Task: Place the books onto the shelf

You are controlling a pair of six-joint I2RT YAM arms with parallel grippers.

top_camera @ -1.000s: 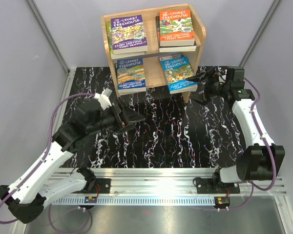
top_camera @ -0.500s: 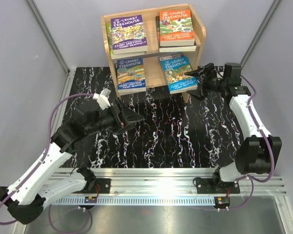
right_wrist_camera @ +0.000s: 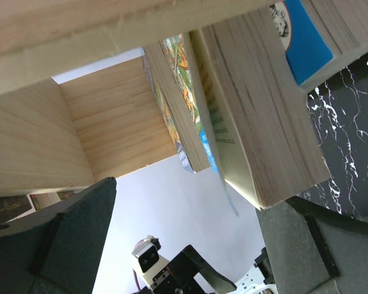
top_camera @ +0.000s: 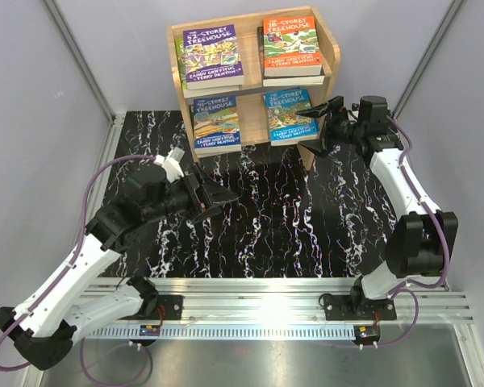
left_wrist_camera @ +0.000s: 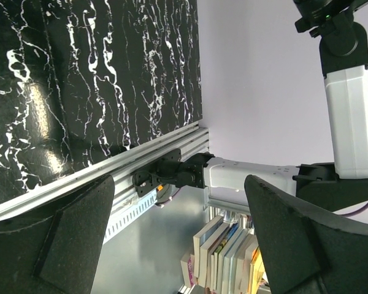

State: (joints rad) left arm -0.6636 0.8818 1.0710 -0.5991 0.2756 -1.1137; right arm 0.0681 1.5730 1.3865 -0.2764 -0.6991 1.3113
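The shelf (top_camera: 331, 50) stands at the back of the table. Its top tier carries a purple book (top_camera: 210, 53) and an orange book (top_camera: 290, 44), each on a small stack. Two blue-covered books (top_camera: 215, 121) lie on the lower tier. My right gripper (top_camera: 316, 126) is open at the right edge of the lower right book (top_camera: 289, 115). In the right wrist view that book's page block (right_wrist_camera: 264, 122) hangs just above the right gripper (right_wrist_camera: 187, 202), under the shelf board (right_wrist_camera: 110, 116). My left gripper (top_camera: 219, 200) hovers open and empty over the tabletop; the left wrist view shows the left gripper (left_wrist_camera: 179, 184) with nothing between its fingers.
The black marble tabletop (top_camera: 306, 218) lies between the arms and the shelf. An aluminium rail (top_camera: 250, 290) runs along the near edge. Grey walls close in left and right. Beyond the table's edge a row of upright books (left_wrist_camera: 233, 257) stands lower down.
My right gripper has moved left and up to the shelf's lower tier. The lower right book has shifted slightly left and straighter. The left arm has barely moved.
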